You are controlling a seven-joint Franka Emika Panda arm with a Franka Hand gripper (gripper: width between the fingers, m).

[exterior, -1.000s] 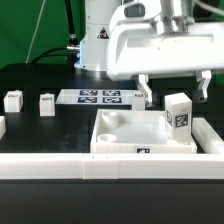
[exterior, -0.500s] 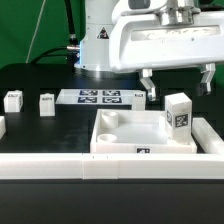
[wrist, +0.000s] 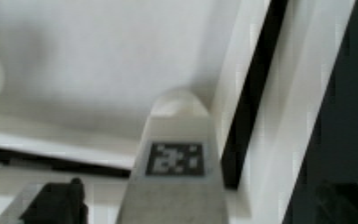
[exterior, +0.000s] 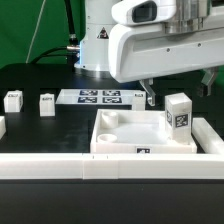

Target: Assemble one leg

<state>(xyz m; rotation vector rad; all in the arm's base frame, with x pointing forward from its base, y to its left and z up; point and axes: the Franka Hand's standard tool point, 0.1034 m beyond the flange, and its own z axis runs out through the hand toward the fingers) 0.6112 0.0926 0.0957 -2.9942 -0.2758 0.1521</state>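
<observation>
Black table [exterior: 40, 125] lies open across the exterior view's left. It carries only a small white block [exterior: 13, 99] and a second block [exterior: 46, 103] near it, both well apart from the rest. A sliver of another white part [exterior: 2, 126] is cut off by the picture's border.

Next comes the marker board [exterior: 98, 97], flat on the table behind the tabletop [exterior: 120, 148], near it, though I cannot tell if they touch. A white rail [exterior: 60, 166] runs along the whole front, close against the tabletop's near edge, so room is tight there. The tabletop's raised rim encloses a shallow recess.

The leg [exterior: 180, 112] stands upright at the tabletop's right side, toward the near corner, with its tag facing the camera and the rim just beside it. The gripper [exterior: 177, 87] hangs above it. Its fingers [exterior: 147, 93] are spread wide to either side of the post and touch nothing, and dark background shows between each tip and the leg.

The wrist view looks down on the leg [wrist: 179, 140]. Its tag [wrist: 176, 158] is visible, a dark gap runs alongside it, and a dark fingertip [wrist: 55, 203] sits apart from it.

Set against the picture half a second back, the fingertips sit lower, now alongside the leg's upper part rather than about level with its top. The hand's white body fills more of the upper frame. The leg, tabletop, blocks and marker board lie where they did.
</observation>
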